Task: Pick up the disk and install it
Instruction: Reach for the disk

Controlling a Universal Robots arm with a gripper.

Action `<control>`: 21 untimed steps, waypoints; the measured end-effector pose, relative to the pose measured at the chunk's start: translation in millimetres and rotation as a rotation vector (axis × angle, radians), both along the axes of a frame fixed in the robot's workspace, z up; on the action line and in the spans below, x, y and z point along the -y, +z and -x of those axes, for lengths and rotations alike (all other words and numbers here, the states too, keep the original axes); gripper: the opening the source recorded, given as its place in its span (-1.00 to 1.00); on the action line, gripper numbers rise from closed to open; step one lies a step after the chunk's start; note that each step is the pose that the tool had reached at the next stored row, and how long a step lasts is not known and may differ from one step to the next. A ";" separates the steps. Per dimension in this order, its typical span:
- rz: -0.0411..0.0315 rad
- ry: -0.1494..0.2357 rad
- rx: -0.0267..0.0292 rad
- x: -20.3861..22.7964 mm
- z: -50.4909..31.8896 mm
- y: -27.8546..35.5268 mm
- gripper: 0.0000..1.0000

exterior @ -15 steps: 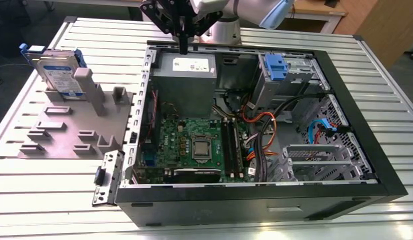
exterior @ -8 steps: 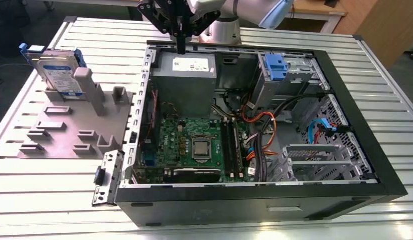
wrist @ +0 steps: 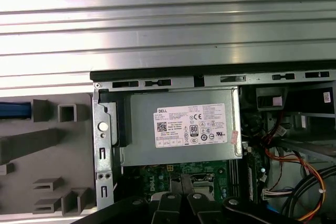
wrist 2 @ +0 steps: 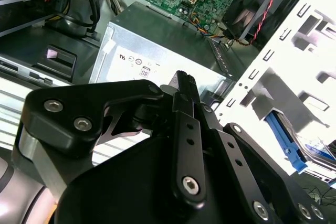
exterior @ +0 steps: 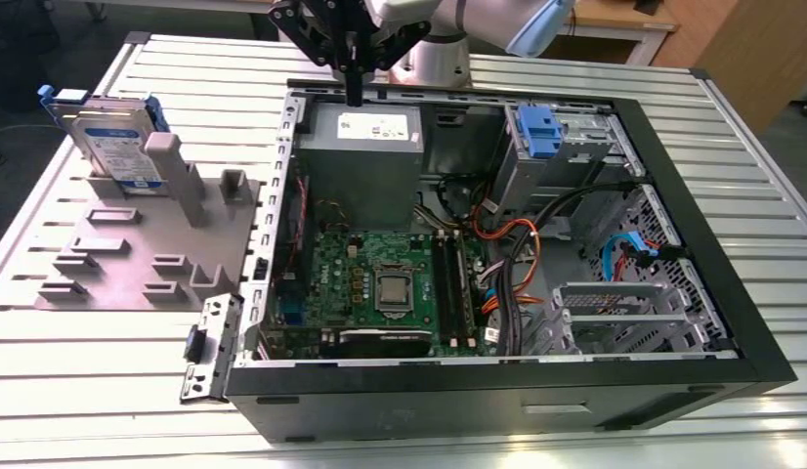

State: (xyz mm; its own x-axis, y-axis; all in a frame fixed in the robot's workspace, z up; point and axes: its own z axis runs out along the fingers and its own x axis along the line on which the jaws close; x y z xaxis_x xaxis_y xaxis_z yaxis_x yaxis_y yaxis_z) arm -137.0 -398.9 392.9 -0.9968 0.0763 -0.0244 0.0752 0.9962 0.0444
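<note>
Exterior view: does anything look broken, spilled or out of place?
Nothing looks broken or spilled. The disk stands on edge in a grey holder beside the open case, not inside it.

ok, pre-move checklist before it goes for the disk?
1. Disk in place: ok, standing upright in the grey fixture, outside the case.
2. Gripper empty: ok, it holds nothing and hangs near the power supply.
3. Gripper ready to grasp: not ok, fingers shut.
4. Case open: ok, side panel off, inside exposed.
5. Drive bay free: cannot tell; a blue tab sits there.
</note>
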 end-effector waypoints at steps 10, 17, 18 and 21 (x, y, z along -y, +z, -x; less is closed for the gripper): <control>0.0001 0.000 0.0000 0.0 6.8 -0.1 -0.79; 0.0000 0.000 -0.0001 0.0 8.4 -0.2 -0.79; 0.0000 0.000 -0.0001 0.0 8.7 -0.2 -0.79; 0.0001 0.000 -0.0002 0.0 9.8 -0.3 -0.79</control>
